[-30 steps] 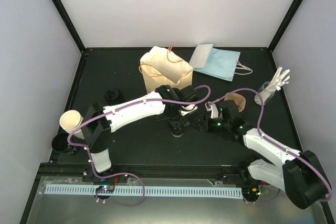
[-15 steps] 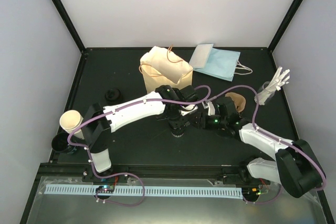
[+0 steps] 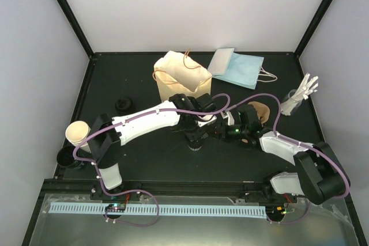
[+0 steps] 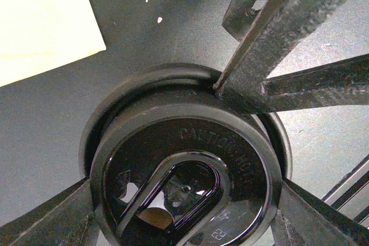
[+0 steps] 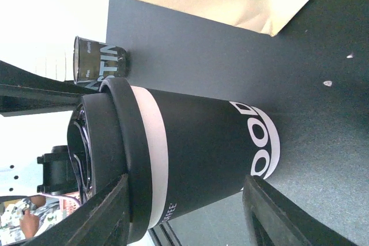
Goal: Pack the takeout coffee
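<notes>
Steadying the takeout coffee [image 5: 196,142] beneath it, the left claw [image 4: 184,200] is grasping the lid [image 4: 230,142]; the released right claw [image 5: 185,182] should be closing squarely, gently.

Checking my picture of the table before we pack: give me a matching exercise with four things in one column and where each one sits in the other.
Things:
1. takeout coffee
2. tan paper bag
3. blue bag
4. stack of cream cups

Places:
A. lying flat, back right
B. far left
C. centre, where the two arms meet
D. standing upright, back centre

Pairs: 1-C, 2-D, 3-A, 4-B
</notes>
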`<state>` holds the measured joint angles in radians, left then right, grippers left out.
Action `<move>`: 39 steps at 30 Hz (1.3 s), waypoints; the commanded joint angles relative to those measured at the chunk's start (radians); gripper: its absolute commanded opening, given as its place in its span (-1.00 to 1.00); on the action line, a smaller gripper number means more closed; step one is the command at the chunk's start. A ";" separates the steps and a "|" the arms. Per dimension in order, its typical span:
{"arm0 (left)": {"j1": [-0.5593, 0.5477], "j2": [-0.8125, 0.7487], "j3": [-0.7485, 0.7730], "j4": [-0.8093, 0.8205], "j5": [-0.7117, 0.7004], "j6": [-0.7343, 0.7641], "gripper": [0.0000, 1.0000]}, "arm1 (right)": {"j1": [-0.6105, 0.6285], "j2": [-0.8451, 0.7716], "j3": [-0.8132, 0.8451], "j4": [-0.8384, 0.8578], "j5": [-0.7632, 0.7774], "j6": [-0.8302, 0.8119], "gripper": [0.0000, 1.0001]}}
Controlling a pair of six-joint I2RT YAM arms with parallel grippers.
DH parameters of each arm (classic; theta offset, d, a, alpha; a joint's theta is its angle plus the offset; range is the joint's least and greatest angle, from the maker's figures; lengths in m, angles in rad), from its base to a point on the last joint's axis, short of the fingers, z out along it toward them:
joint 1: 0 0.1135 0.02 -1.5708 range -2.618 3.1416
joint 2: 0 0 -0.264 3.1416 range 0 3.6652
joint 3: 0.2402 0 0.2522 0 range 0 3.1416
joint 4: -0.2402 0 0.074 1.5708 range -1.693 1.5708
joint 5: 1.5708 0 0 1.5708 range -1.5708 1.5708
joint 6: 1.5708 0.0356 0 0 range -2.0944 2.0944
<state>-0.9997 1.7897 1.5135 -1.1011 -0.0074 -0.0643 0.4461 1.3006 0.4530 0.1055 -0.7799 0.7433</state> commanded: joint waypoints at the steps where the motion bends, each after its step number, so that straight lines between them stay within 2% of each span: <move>1: -0.018 0.072 -0.074 0.022 0.144 0.044 0.53 | -0.008 0.078 -0.017 -0.064 0.170 0.007 0.09; 10: -0.019 0.087 -0.099 0.040 0.159 0.056 0.53 | -0.008 0.041 -0.083 -0.145 0.201 -0.022 0.10; 18: -0.017 0.081 -0.105 0.034 0.138 0.063 0.53 | -0.014 -0.173 -0.036 -0.158 0.187 -0.035 0.17; 24: -0.016 0.075 -0.093 0.026 0.129 0.059 0.53 | -0.063 -0.236 -0.057 -0.038 0.086 0.010 0.18; 30: -0.017 0.058 -0.095 0.028 0.148 0.071 0.53 | -0.066 -0.230 -0.064 0.030 0.059 0.038 0.19; 39: -0.018 0.059 -0.083 0.020 0.153 0.083 0.53 | -0.067 -0.138 -0.049 0.101 0.035 0.056 0.18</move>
<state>-0.9974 1.7744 1.4830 -1.0393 0.0242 0.0029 0.3855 1.1313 0.3973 0.1287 -0.7158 0.7853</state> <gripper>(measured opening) 0.769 0.593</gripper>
